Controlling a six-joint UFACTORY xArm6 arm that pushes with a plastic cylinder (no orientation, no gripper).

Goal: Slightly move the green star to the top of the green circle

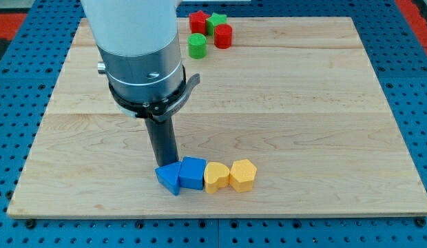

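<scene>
The green star [216, 22] lies near the view's top edge of the wooden board, between a red star-like block [198, 21] on its left and a red cylinder [223, 36] just below right. The green circle [197, 46] stands below and left of the green star, a small gap apart. My tip [166, 164] is far from them, low on the board, touching the top of the blue triangle block [169, 178].
A row of blocks lies at the view's bottom centre: the blue triangle, a blue cube [192, 173], a yellow heart [215, 177] and a yellow hexagon [243, 175]. The board [324, 103] sits on a blue perforated table [413, 83]. The arm's body hides the board's upper left.
</scene>
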